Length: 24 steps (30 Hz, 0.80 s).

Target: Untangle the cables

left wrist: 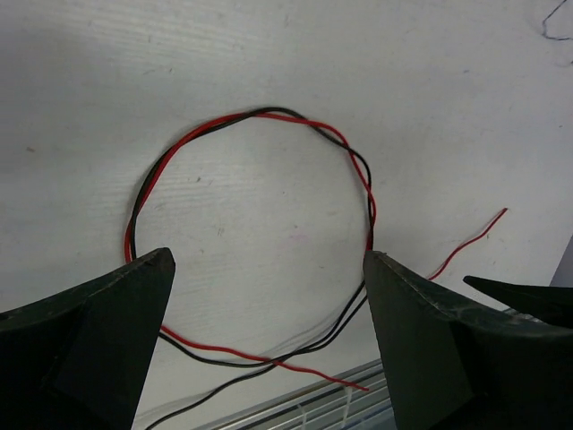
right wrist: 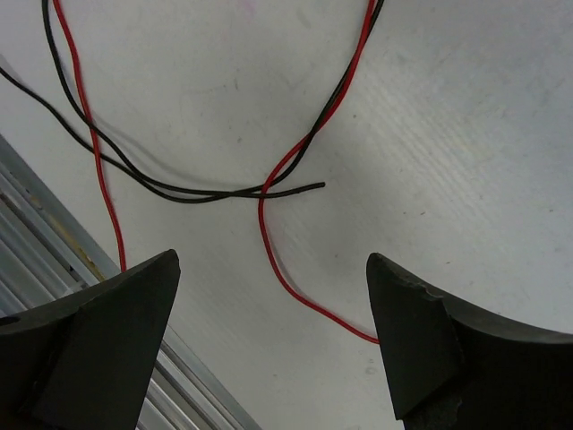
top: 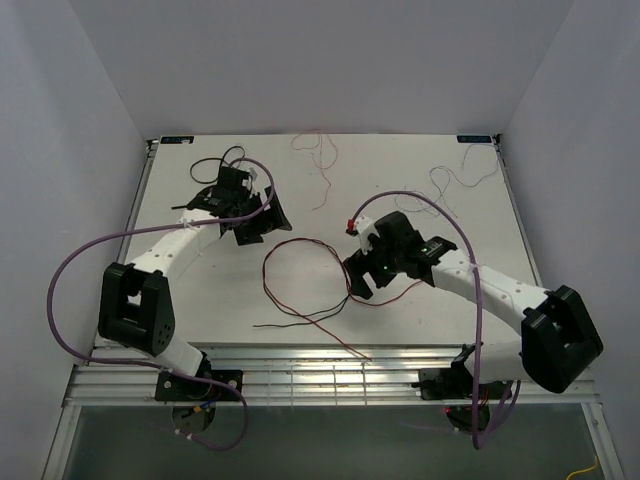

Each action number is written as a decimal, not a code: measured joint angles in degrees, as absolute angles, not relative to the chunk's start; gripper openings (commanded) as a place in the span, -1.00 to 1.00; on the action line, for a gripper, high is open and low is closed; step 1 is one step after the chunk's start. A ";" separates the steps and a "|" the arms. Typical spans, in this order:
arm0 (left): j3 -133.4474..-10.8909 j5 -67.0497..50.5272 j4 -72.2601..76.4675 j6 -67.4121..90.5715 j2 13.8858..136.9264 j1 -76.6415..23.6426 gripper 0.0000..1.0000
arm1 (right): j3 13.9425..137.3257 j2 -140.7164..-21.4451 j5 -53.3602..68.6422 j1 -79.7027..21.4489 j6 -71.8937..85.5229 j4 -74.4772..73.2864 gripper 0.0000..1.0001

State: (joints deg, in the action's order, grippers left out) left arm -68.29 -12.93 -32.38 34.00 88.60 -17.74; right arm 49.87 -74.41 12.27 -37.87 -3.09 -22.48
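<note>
Along the near edge of the table (top: 230, 300) runs a slatted metal strip (top: 330, 375), and one red tail of the red and black cables (top: 266, 272) trails onto it. A black tail ends just short of the strip, left of centre.

A little farther in, on the right, the right gripper (top: 357, 282) hangs over the right side of the cable loop. Its jaws are spread wide and hold nothing. From its wrist camera the two fingers frame bare table. Beyond them lies the loose black end (right wrist: 315, 186), and a red strand (right wrist: 269, 242) curves past it towards the right finger. I cannot tell whether that strand touches the finger.

The red and black cables lie together in the middle of the table between the two grippers. They form one open loop, the two colours crossing over each other around it.

Farther back on the left, the left gripper (top: 265, 228) points at the loop from its far-left side. Its jaws are also spread and grip nothing. Its wrist camera shows the whole loop lying flat beyond the fingers.

Farthest away, well apart from the loop, a thin reddish cable (top: 322, 165) curls near the far edge at centre. A pale cable (top: 462, 178) squiggles towards the far right corner.
</note>
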 measured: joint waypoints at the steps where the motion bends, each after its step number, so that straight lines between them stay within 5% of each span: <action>1: -66.72 -13.10 -32.80 34.02 88.29 -17.61 0.96 | 49.30 -75.70 11.57 -39.33 -3.27 -22.65 0.80; 11: -60.29 -11.44 -32.99 34.06 80.12 -17.28 0.96 | 46.92 -83.85 4.51 -49.47 -1.74 -20.49 0.80; 19: -59.46 -7.27 -33.08 33.91 90.15 -17.28 0.95 | 49.45 -83.83 1.28 -49.52 1.52 -17.50 0.80; 24: -58.85 -4.51 -34.04 34.17 95.74 -17.52 0.58 | 50.54 -83.44 -1.26 -49.52 2.87 -16.97 0.80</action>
